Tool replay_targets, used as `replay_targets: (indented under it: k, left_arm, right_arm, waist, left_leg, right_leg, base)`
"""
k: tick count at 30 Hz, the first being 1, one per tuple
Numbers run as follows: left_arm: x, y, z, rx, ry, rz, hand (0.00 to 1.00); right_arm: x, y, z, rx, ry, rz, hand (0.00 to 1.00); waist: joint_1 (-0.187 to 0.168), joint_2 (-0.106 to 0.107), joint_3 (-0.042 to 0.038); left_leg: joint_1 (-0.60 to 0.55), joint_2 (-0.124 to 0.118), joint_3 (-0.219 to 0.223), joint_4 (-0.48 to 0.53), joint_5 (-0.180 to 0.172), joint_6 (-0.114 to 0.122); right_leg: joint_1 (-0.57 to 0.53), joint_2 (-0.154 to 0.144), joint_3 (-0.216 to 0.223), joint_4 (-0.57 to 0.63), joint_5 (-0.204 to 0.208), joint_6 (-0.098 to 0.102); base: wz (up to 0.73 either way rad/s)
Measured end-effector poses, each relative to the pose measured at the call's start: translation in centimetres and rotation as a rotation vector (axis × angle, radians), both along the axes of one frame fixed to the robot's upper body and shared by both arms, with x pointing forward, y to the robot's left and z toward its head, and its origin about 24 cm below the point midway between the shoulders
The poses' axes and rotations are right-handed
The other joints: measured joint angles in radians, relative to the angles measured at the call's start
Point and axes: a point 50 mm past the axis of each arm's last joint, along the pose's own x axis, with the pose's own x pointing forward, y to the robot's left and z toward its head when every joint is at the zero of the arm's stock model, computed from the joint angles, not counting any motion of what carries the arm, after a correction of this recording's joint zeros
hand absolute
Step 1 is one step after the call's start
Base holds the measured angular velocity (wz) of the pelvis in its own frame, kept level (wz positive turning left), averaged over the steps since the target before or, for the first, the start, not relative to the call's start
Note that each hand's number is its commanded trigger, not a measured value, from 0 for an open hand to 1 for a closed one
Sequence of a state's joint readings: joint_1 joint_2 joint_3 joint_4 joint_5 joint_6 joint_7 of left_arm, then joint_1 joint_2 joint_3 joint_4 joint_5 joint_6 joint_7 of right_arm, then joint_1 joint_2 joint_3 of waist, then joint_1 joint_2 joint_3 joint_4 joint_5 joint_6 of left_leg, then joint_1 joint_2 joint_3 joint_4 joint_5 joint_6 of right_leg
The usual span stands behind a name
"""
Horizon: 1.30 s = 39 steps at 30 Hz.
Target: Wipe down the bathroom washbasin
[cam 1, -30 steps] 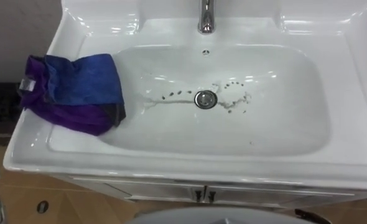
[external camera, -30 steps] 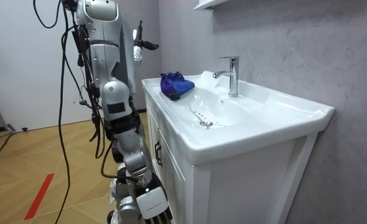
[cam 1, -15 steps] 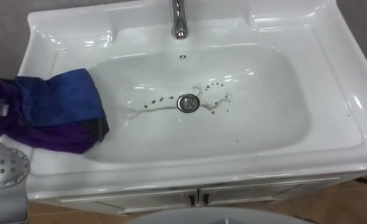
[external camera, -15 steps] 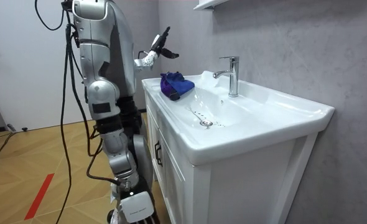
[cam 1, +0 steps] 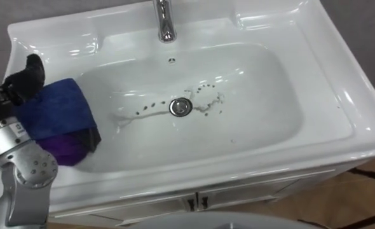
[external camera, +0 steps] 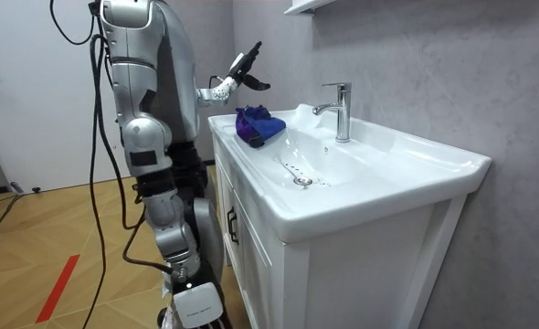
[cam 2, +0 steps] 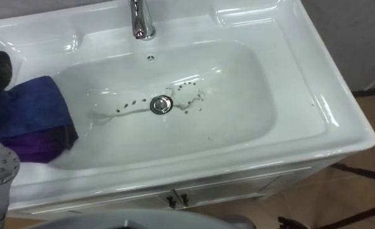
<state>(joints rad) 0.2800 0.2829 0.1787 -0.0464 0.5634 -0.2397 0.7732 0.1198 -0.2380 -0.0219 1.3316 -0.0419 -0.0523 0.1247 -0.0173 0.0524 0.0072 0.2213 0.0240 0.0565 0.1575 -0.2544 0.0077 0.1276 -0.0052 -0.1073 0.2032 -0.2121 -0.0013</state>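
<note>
Left hand [cam 1: 23,75]: open, empty, raised over cloth.
Right hand [external camera: 196,303]: hangs low; state cannot be told.
Cloth [cam 1: 57,117]: blue-purple, basin's left rim.
Basin [cam 1: 340,121]: dark specks [cam 1: 150,106] near drain [cam 1: 180,107].

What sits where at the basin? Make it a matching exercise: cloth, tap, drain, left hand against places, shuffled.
Things:
1. cloth
2. tap
3. drain
4. left hand

Places:
A. centre of the basin bowl
B. middle of the back rim
C. in the air over the left rim
D. on the left rim, drooping into the bowl

Pairs: 1-D, 2-B, 3-A, 4-C.
</note>
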Motion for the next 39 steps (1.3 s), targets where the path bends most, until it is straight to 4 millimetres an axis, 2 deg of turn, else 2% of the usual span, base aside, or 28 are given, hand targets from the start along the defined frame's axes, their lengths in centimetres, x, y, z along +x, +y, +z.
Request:
replay_targets:
  k: [4,7,12,17,22,27,29,39]
  left_arm:
    - [-0.1,0.0,-1.4,-0.016,0.062,0.003,0.0]
    - [-0.7,0.0,-2.5,-0.034,0.108,0.016,0.0]
    - [-1.3,0.1,-3.6,-0.053,0.154,0.038,0.0]
    - [-1.9,0.3,-4.5,-0.06,0.197,0.055,0.0]
    - [-2.2,0.5,-5.0,-0.062,0.216,0.07,0.0]
    - [-3.3,1.1,-7.2,-0.074,0.326,0.122,0.0]
    - [-3.5,1.2,-7.5,-0.074,0.341,0.132,0.0]
    - [-4.5,1.0,-9.2,-0.082,0.412,0.151,0.0]
  right_arm:
    - [-0.3,0.0,0.0,0.0,0.011,0.005,0.0]
    - [-0.6,0.1,-0.1,0.009,0.025,0.001,0.0]
    - [-1.1,0.1,-0.1,0.01,0.046,-0.005,0.0]
    - [-1.2,0.1,-0.1,0.004,0.055,-0.008,0.0]
    - [-1.3,0.0,-0.1,-0.007,0.064,-0.013,0.0]
    - [-2.0,0.0,-0.1,-0.015,0.113,-0.029,0.0]
    - [-2.2,0.0,-0.1,-0.016,0.12,-0.031,0.0]
    - [-1.5,0.0,-0.1,-0.01,0.102,-0.028,0.0]
  waist:
    - [-0.004,-0.006,0.0012]
    - [-0.003,-0.016,-0.0046]
    - [0.002,-0.029,-0.0085]
    - [0.0,-0.033,-0.0068]
    - [-0.001,-0.025,-0.0046]
    - [-0.002,-0.006,-0.0048]
    - [-0.002,-0.003,-0.0054]
    - [-0.002,-0.001,-0.01]
  left_leg:
    - [0.001,0.002,0.01,0.0,0.0,0.0]
    - [0.001,0.004,0.017,0.0,0.0,0.0]
    - [0.004,0.006,0.023,0.0,0.0,0.0]
    - [0.015,0.006,0.023,-0.001,0.0,0.0]
    - [0.017,0.005,0.024,-0.006,0.0,0.0]
    - [0.016,0.005,0.023,-0.016,0.0,0.0]
    - [0.016,0.005,0.022,-0.022,0.0,0.0]
    - [0.017,0.005,0.022,-0.021,0.0,0.0]
  right_leg:
    - [-0.001,0.002,0.004,0.001,0.001,-0.001]
    - [-0.003,0.005,0.008,0.001,0.003,-0.003]
    - [-0.008,0.006,0.012,0.001,0.005,-0.004]
    - [-0.004,0.008,0.018,0.0,0.013,-0.004]
    - [-0.004,0.008,0.023,0.0,0.018,0.0]
    - [-0.012,0.008,0.024,0.003,0.021,0.003]
    - [-0.017,0.009,0.024,0.004,0.021,0.002]
    - [-0.022,0.009,0.025,0.016,0.022,0.002]
  base:
    - [-0.01]
    - [-0.05]
    - [-0.01]
    - [-0.05]
    - [-0.02]
    - [0.0]
    - [0.0]
    - [0.0]
